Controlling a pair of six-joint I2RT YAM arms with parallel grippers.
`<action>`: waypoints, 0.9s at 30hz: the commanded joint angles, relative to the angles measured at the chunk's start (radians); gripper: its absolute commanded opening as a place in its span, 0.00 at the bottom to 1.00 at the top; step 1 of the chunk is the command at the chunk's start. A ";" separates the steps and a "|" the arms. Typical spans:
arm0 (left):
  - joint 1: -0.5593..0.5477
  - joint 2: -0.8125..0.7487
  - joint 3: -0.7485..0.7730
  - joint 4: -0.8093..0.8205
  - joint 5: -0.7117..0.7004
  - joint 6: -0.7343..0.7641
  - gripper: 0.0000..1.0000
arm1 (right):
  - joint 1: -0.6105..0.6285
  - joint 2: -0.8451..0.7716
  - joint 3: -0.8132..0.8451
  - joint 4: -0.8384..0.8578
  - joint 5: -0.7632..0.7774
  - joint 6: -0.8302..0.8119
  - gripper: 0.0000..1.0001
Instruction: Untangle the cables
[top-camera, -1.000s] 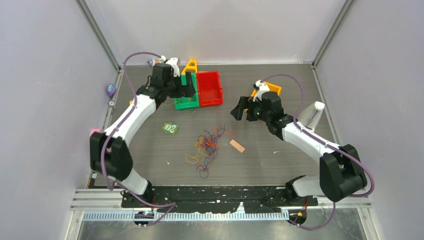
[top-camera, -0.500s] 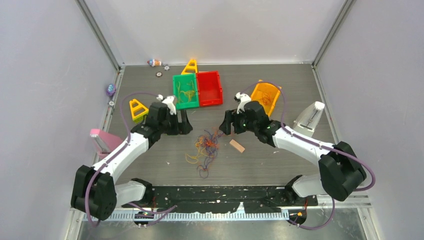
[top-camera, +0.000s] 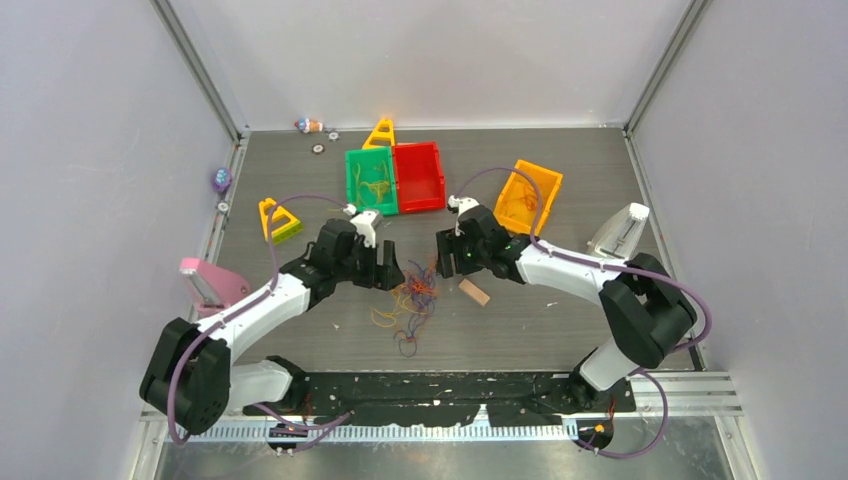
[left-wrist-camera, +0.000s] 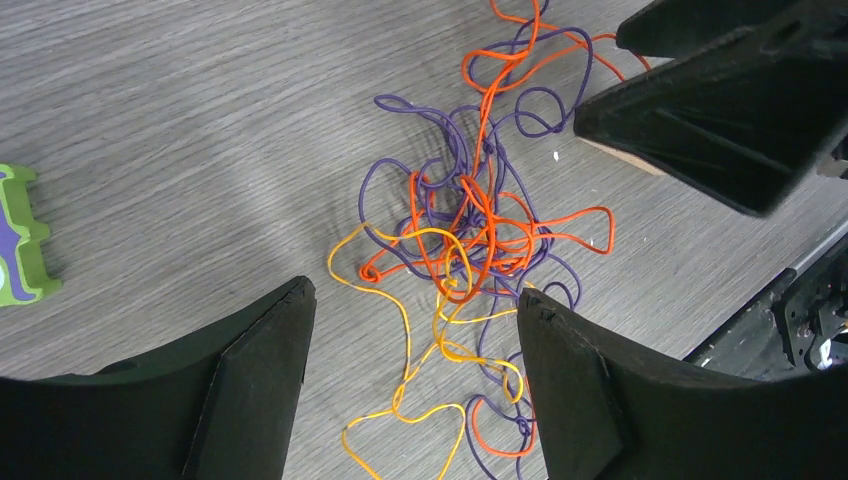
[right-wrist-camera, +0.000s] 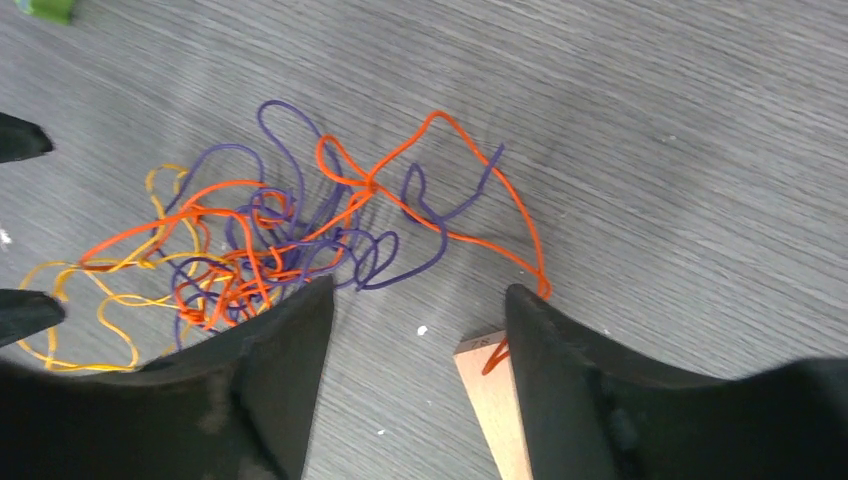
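The left tool (left-wrist-camera: 412, 305) and right tool (right-wrist-camera: 418, 300) are hovering spread and empty over the cables (left-wrist-camera: 470, 235); next, I think, each is needing a different strand to pinch.

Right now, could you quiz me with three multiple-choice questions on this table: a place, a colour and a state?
1. Where do the cables lie? A in a drawer; B on the table between the left gripper and right gripper; C on the floor.
2. What colour is the bin beside the green bin? A red; B blue; C white.
3. How does the left gripper stand? A shut on a cable; B shut on a cup; C open, holding nothing.
Answers: B, the tangle lies on tabletop between them; A, the red bin sits against it; C, its fingers stand apart above the cables.
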 joint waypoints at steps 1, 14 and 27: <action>-0.007 -0.011 0.027 0.060 0.031 0.024 0.74 | 0.005 0.035 0.056 -0.013 0.043 0.000 0.63; -0.007 0.213 0.210 -0.042 0.216 0.051 0.52 | 0.007 0.095 0.117 0.015 -0.027 0.037 0.06; -0.007 0.338 0.239 -0.051 0.446 0.032 0.17 | 0.006 -0.230 0.099 -0.046 0.010 -0.007 0.05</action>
